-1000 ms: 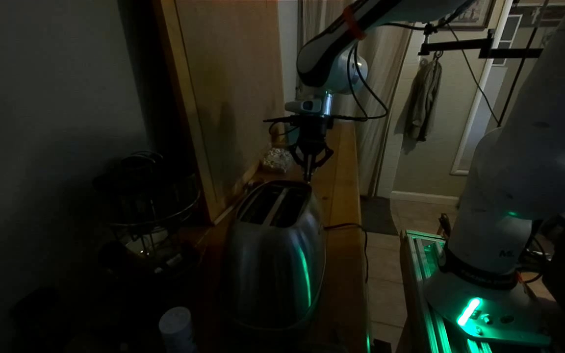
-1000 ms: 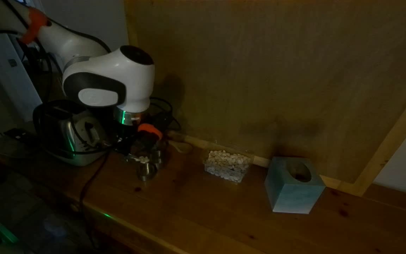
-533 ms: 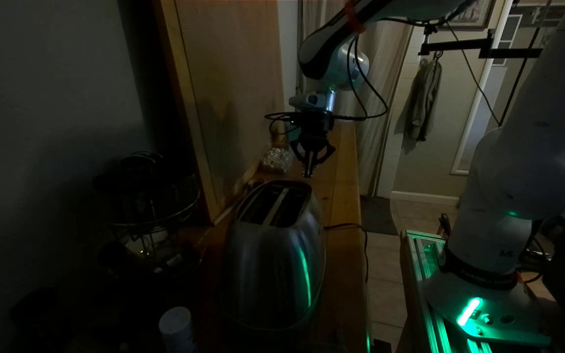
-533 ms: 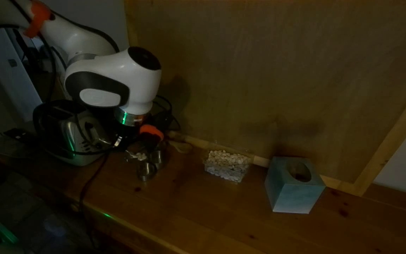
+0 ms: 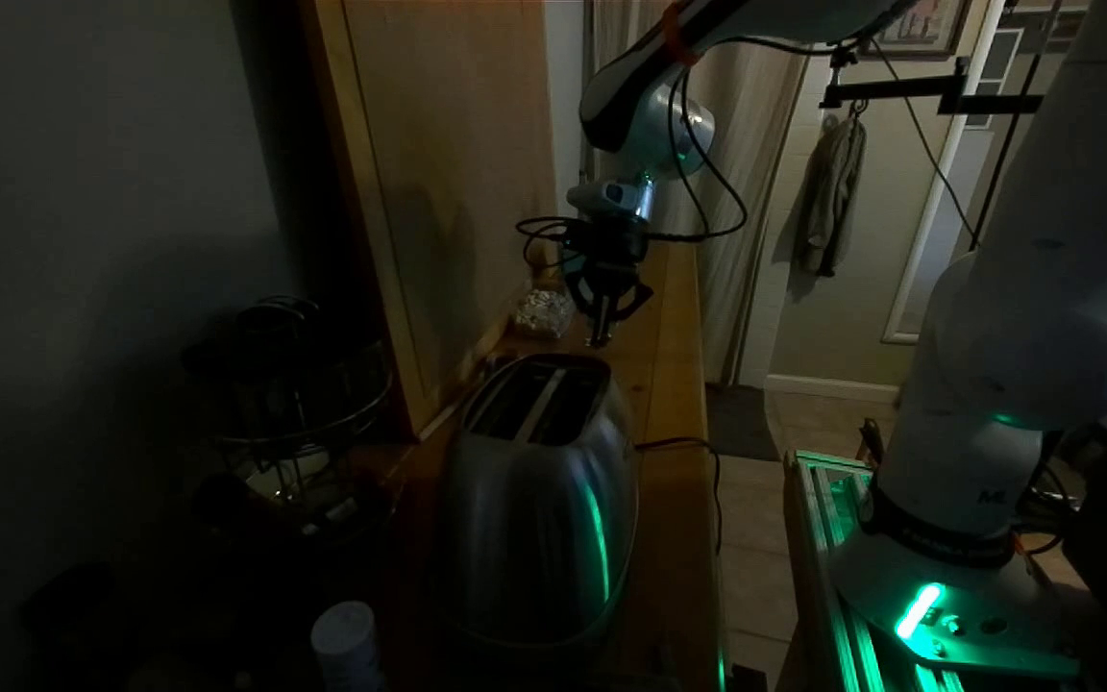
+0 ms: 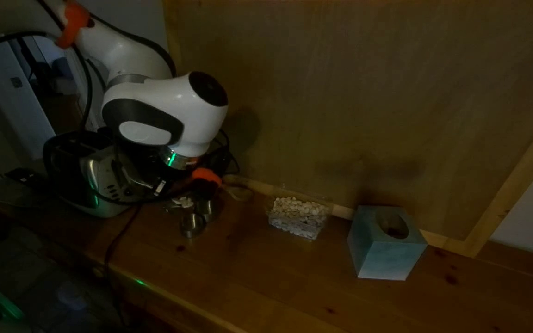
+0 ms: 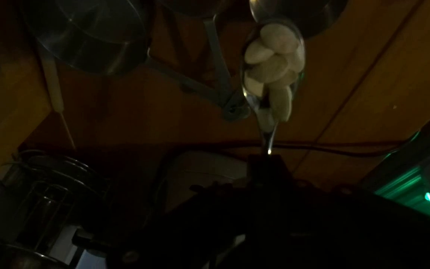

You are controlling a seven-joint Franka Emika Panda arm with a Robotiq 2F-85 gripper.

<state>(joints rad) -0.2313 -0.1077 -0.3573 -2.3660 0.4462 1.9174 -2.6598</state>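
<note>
My gripper (image 5: 600, 332) is shut on a metal spoon (image 7: 268, 136), fingers pointing down behind the toaster (image 5: 544, 519). In the wrist view the gripper (image 7: 269, 168) is very dark, and the spoon's handle end is hidden in it. The spoon's bowl is heaped with several pale, flat pieces (image 7: 271, 67), like beans or pebbles; they also show in an exterior view (image 6: 183, 202). Metal cups with handles joined at one end (image 7: 233, 108) lie below. One metal cup (image 7: 312, 16) is by the spoon's tip. Two cups (image 6: 192, 225) show on the wooden counter (image 6: 266, 286).
A clear box of pale pieces (image 6: 299, 217) and a blue tissue box (image 6: 389, 252) stand by the wooden panel (image 6: 363, 106). A wooden spoon (image 6: 237, 192) lies at the panel's foot. A dark cord (image 5: 678, 442) runs over the counter's edge. A wire rack (image 5: 299, 423) stands beside the toaster.
My arm has shifted to the right in an exterior view, toward the clear box. The gripper has risen a little. The loaded spoon has stayed in the gripper.
</note>
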